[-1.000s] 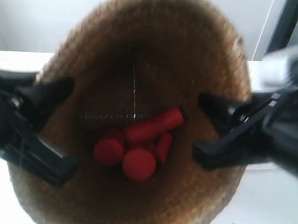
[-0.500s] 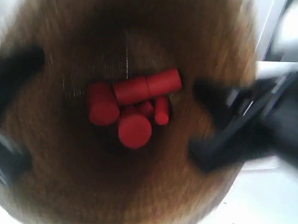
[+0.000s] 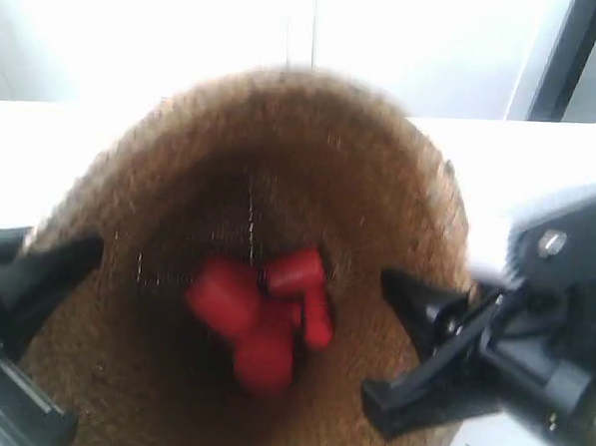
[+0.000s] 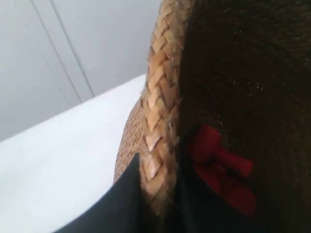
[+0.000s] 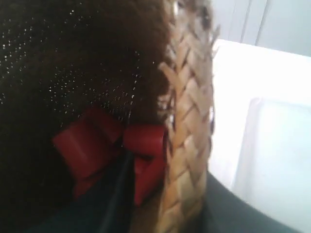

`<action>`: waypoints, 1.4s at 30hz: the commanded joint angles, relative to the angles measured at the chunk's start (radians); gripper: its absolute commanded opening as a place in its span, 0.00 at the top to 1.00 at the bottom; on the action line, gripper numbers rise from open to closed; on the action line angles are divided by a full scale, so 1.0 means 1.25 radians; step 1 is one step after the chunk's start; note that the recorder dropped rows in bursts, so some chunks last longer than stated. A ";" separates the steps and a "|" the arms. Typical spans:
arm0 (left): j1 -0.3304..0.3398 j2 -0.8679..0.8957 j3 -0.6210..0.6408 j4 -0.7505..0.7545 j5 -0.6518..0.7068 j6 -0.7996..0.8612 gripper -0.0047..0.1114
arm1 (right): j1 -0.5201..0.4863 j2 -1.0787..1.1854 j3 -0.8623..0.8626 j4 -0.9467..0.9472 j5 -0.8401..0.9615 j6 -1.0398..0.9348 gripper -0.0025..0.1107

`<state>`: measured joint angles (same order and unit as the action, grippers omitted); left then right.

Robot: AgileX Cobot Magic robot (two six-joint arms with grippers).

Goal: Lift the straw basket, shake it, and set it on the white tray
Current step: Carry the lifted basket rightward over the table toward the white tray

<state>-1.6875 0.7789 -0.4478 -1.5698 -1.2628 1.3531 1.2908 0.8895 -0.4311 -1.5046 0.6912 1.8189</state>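
Shaking looks to be the step in hand. The large brown woven straw basket (image 3: 380, 187) fills the exterior view, raised toward that camera with its mouth open to it. Its outline and the red cylindrical blocks (image 3: 258, 311) heaped at its bottom are smeared, as if by motion. The left pincer (image 4: 155, 194) is clamped on the braided rim (image 4: 158, 97), with one black finger lying against the outside of the wall. The right pincer (image 5: 170, 208) grips the opposite side of the rim, one finger inside and one outside.

The flat white plastic tray (image 5: 277, 160) lies on the white worktop (image 4: 58, 160) on the right arm's side of the basket and lower than the rim. Once the shake ends, the next move calls for both arms to carry the basket level toward the right, over that tray. They then need to lower it together until the base sits inside the low edge, and only then spread the pincers apart.

Much is hidden. The basket's base and underside never show, so how far it hangs clear of the worktop cannot be told. Only part of the tray appears, in the right wrist view, and the exterior view does not show it at all. The left pincer's inner finger is lost in the dark interior. The blocks are too blurred to count.
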 commanded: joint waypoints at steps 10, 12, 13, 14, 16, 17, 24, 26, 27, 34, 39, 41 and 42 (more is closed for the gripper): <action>0.010 0.017 -0.031 -0.006 0.033 0.023 0.96 | 0.004 -0.024 0.026 -0.137 -0.015 0.121 0.98; 0.012 -0.009 -0.083 -0.020 0.033 0.104 0.96 | 0.004 -0.029 -0.021 -0.148 -0.026 0.064 0.98; 0.005 -0.018 -0.126 -0.037 0.033 0.173 0.96 | 0.004 -0.041 -0.062 -0.109 -0.059 -0.005 0.98; -0.002 -0.018 -0.185 -0.059 0.033 0.238 0.96 | 0.004 -0.059 -0.131 -0.012 -0.087 -0.139 0.98; -0.014 -0.016 -0.262 -0.094 0.033 0.318 0.96 | 0.004 -0.077 -0.212 0.145 -0.092 -0.321 0.98; -0.015 -0.012 -0.266 -0.099 0.033 0.316 0.96 | 0.004 -0.076 -0.213 0.188 -0.073 -0.345 0.98; 0.001 -0.022 -0.046 -0.040 0.033 0.087 0.96 | 0.004 0.034 0.016 -0.140 0.019 0.132 0.98; -0.001 -0.034 -0.142 -0.043 0.033 0.219 0.96 | 0.004 0.006 -0.067 -0.073 0.003 -0.028 0.98; -0.001 -0.034 -0.218 -0.063 0.033 0.300 0.96 | 0.004 -0.015 -0.132 0.016 -0.010 -0.133 0.98; 0.001 -0.005 -0.216 -0.068 0.033 0.221 0.96 | 0.019 -0.078 -0.179 0.179 -0.016 -0.288 0.98; 0.001 -0.011 -0.024 -0.001 0.033 -0.009 0.96 | 0.019 0.009 0.011 -0.131 0.020 0.121 0.98; 0.000 -0.024 -0.111 -0.007 0.033 0.092 0.96 | 0.020 -0.016 -0.064 -0.066 0.000 -0.006 0.98; 0.000 -0.025 -0.195 -0.033 0.033 0.194 0.96 | 0.020 -0.038 -0.123 0.012 -0.016 -0.124 0.98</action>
<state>-1.6815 0.7753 -0.5336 -1.7007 -1.2635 1.4107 1.3095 0.8991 -0.4549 -1.4901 0.6750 1.8567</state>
